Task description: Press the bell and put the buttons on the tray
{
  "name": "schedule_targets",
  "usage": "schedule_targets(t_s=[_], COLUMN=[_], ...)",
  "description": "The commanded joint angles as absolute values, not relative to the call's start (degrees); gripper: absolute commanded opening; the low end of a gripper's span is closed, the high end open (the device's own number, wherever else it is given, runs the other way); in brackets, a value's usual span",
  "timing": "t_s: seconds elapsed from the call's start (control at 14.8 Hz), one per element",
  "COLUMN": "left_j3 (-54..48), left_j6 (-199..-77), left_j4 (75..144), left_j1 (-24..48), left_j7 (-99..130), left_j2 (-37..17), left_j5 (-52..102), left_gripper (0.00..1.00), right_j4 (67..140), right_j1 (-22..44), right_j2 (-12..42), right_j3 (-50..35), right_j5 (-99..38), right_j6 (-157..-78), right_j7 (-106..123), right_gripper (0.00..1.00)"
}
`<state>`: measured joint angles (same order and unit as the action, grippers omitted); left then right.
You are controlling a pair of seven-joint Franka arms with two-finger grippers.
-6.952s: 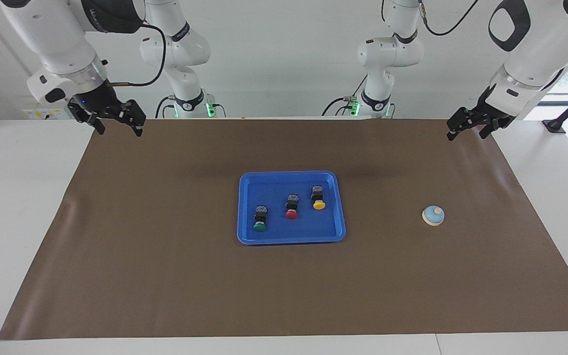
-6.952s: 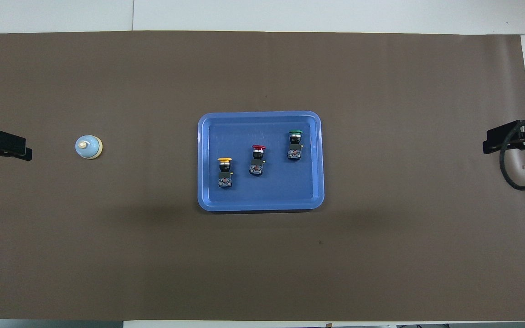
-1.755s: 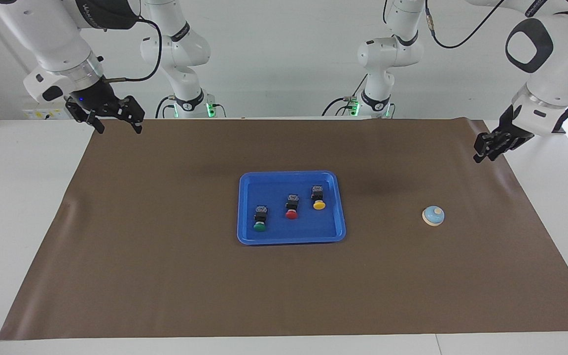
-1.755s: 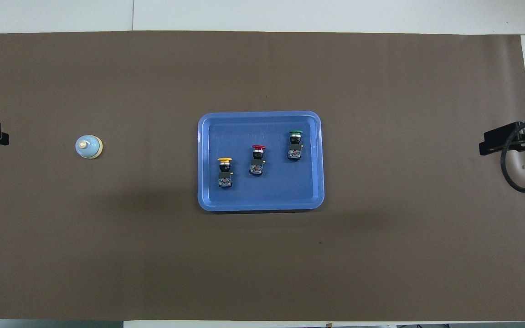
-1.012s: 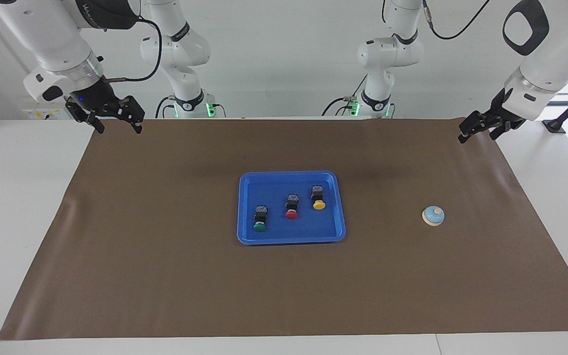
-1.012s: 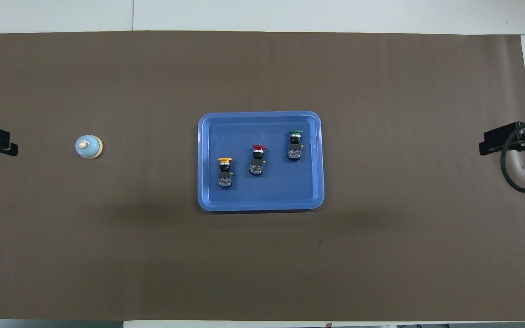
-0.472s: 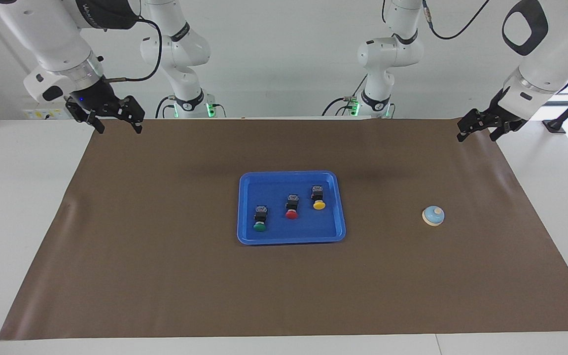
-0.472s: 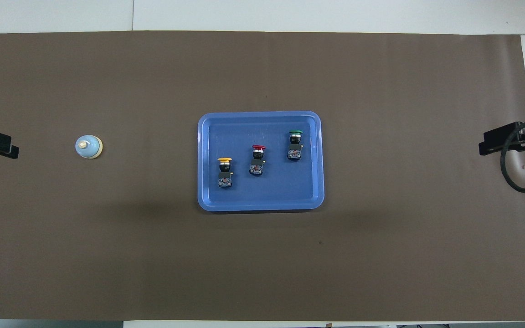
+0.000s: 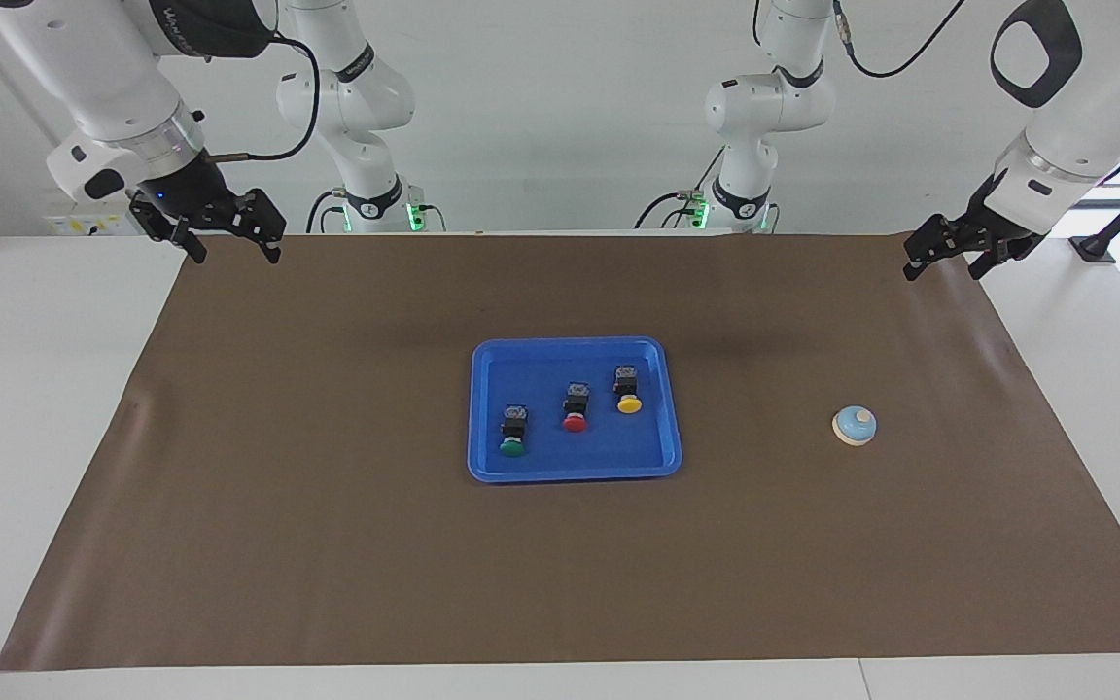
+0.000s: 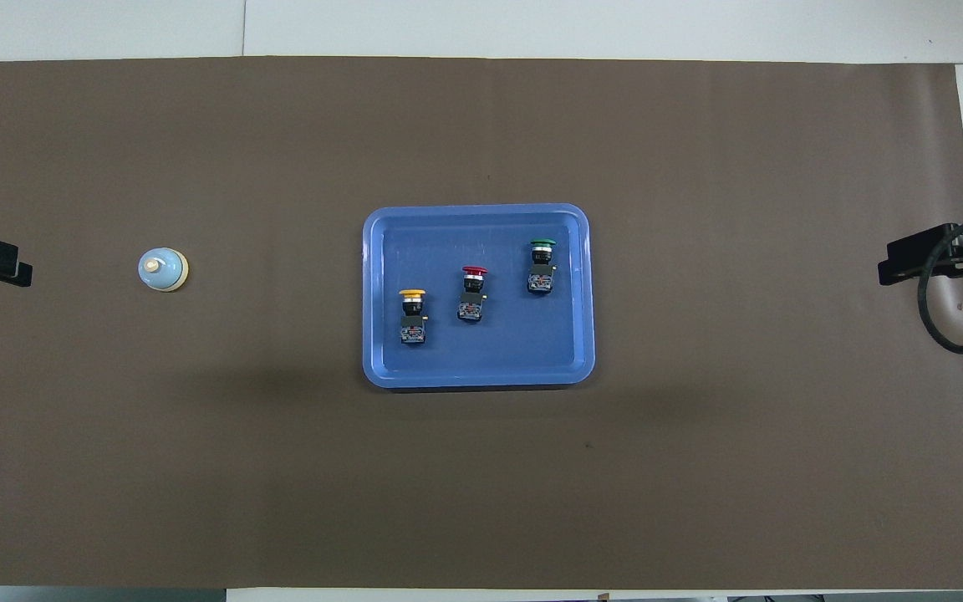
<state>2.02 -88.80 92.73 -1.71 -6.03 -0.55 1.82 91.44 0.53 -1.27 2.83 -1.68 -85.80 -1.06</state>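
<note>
The blue tray (image 9: 650, 445) lies mid-mat. Three buttons lie in it in a slanted row: green (image 9: 512, 433), red (image 9: 575, 408) and yellow (image 9: 628, 391). In the overhead view the tray's rim (image 10: 478, 209) frames the yellow (image 10: 412, 316), red (image 10: 472, 293) and green (image 10: 542, 266) buttons. The light-blue bell (image 9: 855, 425) (image 10: 163, 270) stands alone on the mat toward the left arm's end. My left gripper (image 9: 941, 271) hangs open and empty over the middle of the mat's edge at that end, well apart from the bell. My right gripper (image 9: 237, 255) waits open and empty over the middle of the mat's edge at the right arm's end.
A brown mat (image 9: 327, 544) covers most of the white table (image 9: 35, 389). Bare mat surrounds the tray and the bell on all sides. The right arm's black cable (image 10: 941, 326) loops over the mat's edge.
The left gripper, lower and out past the mat's edge nearly two seconds ago, has come back up over that edge and now barely moves. Right arm, tray, buttons and bell unchanged.
</note>
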Motion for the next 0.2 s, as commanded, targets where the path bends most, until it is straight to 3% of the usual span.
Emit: schedule_targets(t_s=[0.0, 0.14], left_j3=[2.46, 2.46], left_j6=[-89.82, -89.91], left_j4=[93.52, 93.52], left_j1=[-1.14, -1.14], left_j7=[-6.94, -6.94], left_j2=[0.35, 0.35], left_j5=[1.85, 1.85], left_gripper=[1.00, 1.00], right_j4=[91.49, 91.49], right_j1=[0.35, 0.35], right_j2=[-1.41, -1.41], right_j3=[2.55, 2.55], right_j5=[-2.55, -2.55], right_j6=[-86.40, -86.40], right_j7=[-1.41, -1.41], right_gripper=[1.00, 1.00])
